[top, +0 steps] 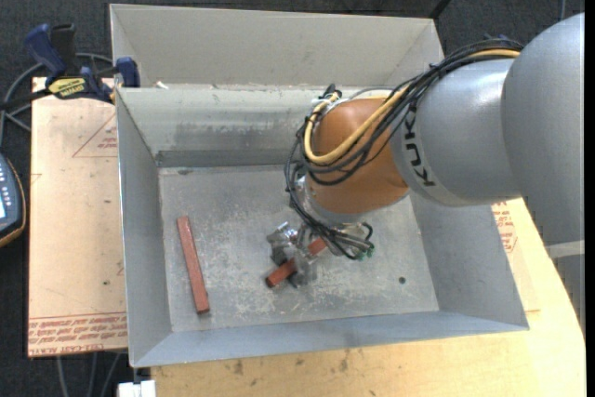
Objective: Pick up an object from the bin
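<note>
Bin: grey metal bin (139,200) with sloping walls, seen from above and slightly to one side; pale, scuffed floor.

Arm: thick grey robot arm (483,135), reaching in over the bin's right wall.

Wrist: rounded orange cover (358,158) at the arm's end, looped with yellow and black cables (372,130), hanging above the middle of the floor.

Gripper: small metal gripper (296,258) under the orange cover, low over the middle of the floor, a little toward the near edge.

Jaws: too small and cluttered to read; cannot tell whether open, closed or gripping anything.

Nearest thing: red-brown bar (277,278), showing on both the near left and far right sides of the gripper; running slantwise under or through it, cannot tell which.

Second thing: long flat reddish-brown strip (193,265), lying on the floor near the left wall, running from mid-floor toward the near edge, slightly slanted; well apart from the gripper.

Small detail: green bit (365,249) just beside the gripper, toward the right wall; cannot tell whether loose or part of the robot.
</note>
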`<state>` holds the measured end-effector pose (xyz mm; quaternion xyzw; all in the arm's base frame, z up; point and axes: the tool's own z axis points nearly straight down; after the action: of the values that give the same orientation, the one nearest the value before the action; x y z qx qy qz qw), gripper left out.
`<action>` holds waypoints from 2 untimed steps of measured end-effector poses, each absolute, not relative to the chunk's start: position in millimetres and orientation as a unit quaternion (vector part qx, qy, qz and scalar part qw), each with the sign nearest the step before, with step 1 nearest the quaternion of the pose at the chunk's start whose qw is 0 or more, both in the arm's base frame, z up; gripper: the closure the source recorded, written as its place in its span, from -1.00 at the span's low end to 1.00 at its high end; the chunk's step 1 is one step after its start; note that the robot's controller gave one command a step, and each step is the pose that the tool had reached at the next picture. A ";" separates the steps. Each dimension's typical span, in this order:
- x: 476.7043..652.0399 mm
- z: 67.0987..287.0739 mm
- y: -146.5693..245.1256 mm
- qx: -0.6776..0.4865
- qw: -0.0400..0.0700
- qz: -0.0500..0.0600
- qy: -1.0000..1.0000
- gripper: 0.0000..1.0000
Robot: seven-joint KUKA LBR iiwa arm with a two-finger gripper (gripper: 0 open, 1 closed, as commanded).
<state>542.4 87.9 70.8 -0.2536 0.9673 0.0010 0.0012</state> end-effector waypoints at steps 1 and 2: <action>542.4 70.8 87.9 -0.254 0.001 0.001 0.967 1.00; 542.4 70.8 87.9 -0.254 0.001 0.001 0.967 1.00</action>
<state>542.4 87.9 70.8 -0.2536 0.9673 0.0011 0.0013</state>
